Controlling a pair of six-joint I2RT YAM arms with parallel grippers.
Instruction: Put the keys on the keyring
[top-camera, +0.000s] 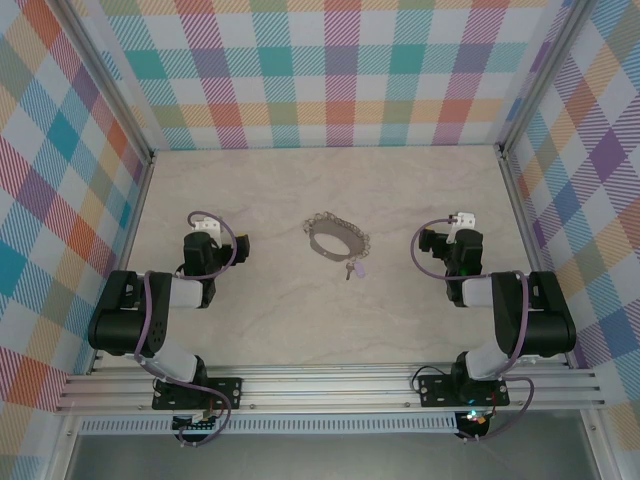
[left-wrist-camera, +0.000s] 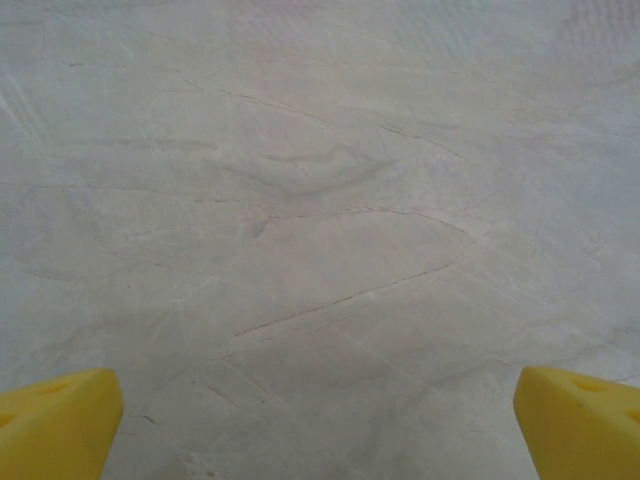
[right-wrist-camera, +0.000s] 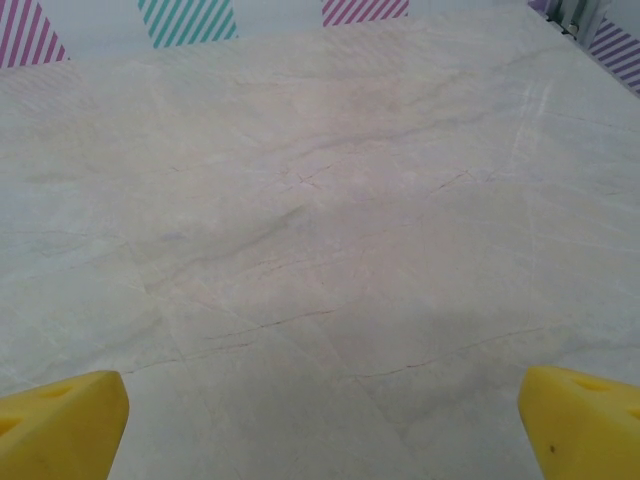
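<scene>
A tiny brownish key (top-camera: 357, 268) and a lilac piece lie beside a chain-edged keyring (top-camera: 328, 248).

Pale marbled tabletop (top-camera: 300, 320); pastel plaid walls (top-camera: 330, 70) on three sides; aluminium rail (top-camera: 330, 385) at the near edge.

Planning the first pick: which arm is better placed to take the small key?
Probably the right arm: the key lies at the keyring's near right edge, closer to it than to the left arm. Both jaws stand open.
</scene>
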